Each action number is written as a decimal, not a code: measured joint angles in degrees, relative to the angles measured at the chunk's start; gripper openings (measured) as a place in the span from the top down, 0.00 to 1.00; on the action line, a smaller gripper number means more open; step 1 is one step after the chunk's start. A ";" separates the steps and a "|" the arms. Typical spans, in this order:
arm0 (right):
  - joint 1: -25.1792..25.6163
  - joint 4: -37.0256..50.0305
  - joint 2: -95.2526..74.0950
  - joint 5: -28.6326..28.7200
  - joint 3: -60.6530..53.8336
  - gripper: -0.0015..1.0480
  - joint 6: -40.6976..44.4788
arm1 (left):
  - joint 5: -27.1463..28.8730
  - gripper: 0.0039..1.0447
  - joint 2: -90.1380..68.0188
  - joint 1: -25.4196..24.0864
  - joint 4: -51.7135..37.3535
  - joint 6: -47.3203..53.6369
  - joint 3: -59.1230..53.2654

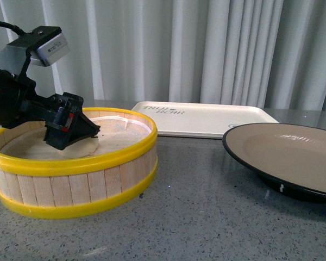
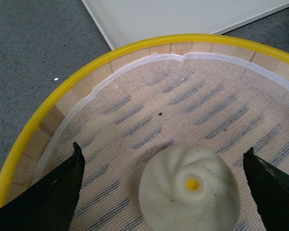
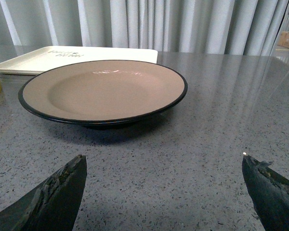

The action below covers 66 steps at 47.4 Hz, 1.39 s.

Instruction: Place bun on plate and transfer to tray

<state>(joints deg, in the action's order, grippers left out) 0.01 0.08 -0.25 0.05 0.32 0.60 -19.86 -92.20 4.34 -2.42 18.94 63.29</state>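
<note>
On my front feed the left claw (image 1: pixel 70 133) is down inside the wooden steamer basket (image 1: pixel 76 163) with the yellow rim, which sits on the left side of the grey speckled tabletop (image 1: pixel 206 217). The left wrist feed shows this claw spread wide, its two dark fingers (image 2: pixel 58 192) standing clear on either side of the bun (image 2: pixel 189 192) with a gap on each side. The bun is cream-white with a pleated swirl and a small yellow dot at its centre, and it rests on the white cloth liner (image 2: pixel 183 96) of the basket. The plate (image 1: pixel 293 157), beige inside with a black rim, sits empty on the tabletop to the right of the basket. The off-white tray (image 1: pixel 206 119) with dark lettering lies behind both, near the grey curtain (image 1: pixel 206 49). On the right wrist feed the right claw (image 3: pixel 164 161) is also spread wide and holds nothing, low over the tabletop and pointing at the plate.
</note>
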 joint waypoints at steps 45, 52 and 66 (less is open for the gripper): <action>0.00 0.00 0.00 0.00 0.00 0.08 0.00 | 0.11 0.66 -0.66 0.37 -0.87 -0.13 -1.16; 0.00 0.00 0.00 0.00 0.00 0.08 0.00 | 0.11 0.84 -0.02 0.70 -0.87 -0.17 -1.92; 0.00 0.00 0.00 0.00 0.00 0.08 0.00 | -0.13 0.97 1.64 1.44 -0.61 -1.16 -2.86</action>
<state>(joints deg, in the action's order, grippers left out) 0.01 0.08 -0.25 0.05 0.32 0.60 -19.99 -90.56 5.78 -3.03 17.78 60.42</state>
